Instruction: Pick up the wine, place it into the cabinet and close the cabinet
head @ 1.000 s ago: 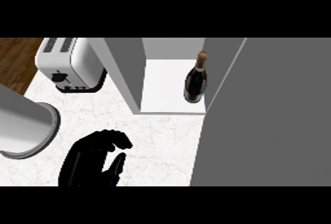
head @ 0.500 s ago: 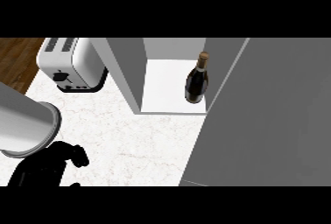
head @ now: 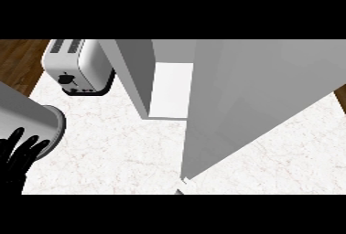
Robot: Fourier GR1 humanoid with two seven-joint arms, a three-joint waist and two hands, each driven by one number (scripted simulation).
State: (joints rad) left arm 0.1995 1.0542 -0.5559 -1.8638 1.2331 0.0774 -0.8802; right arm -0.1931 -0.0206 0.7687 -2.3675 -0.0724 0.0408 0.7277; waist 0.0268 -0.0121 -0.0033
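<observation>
Resting at the near left edge: left hand (head: 16, 155), fingers straight and pointing up, holding nothing, overlapping a grey cylinder (head: 30, 116) just behind it. Having drawn back to that edge from its place over the counter (head: 115, 151) a second ago. Not showing anywhere: right hand.

Standing at the far left of the counter: toaster (head: 78, 66), untouched. Standing just right of the toaster: cabinet (head: 135, 73), with only a pale strip of its opening (head: 169, 89) showing.

Swinging across that opening from the right: door (head: 250, 100), now covering the greater part of it, against standing wide half a second ago. Not showing what is pushing the door.

Hiding the wine: seen upright inside the cabinet, at the right of the opening, in the earlier pictures; no longer visible behind the door.

Judging the placing step done and the closing step under way but unfinished, a gap remaining at the left. Judging the next move as carrying the door through until flush with the cabinet's front.
</observation>
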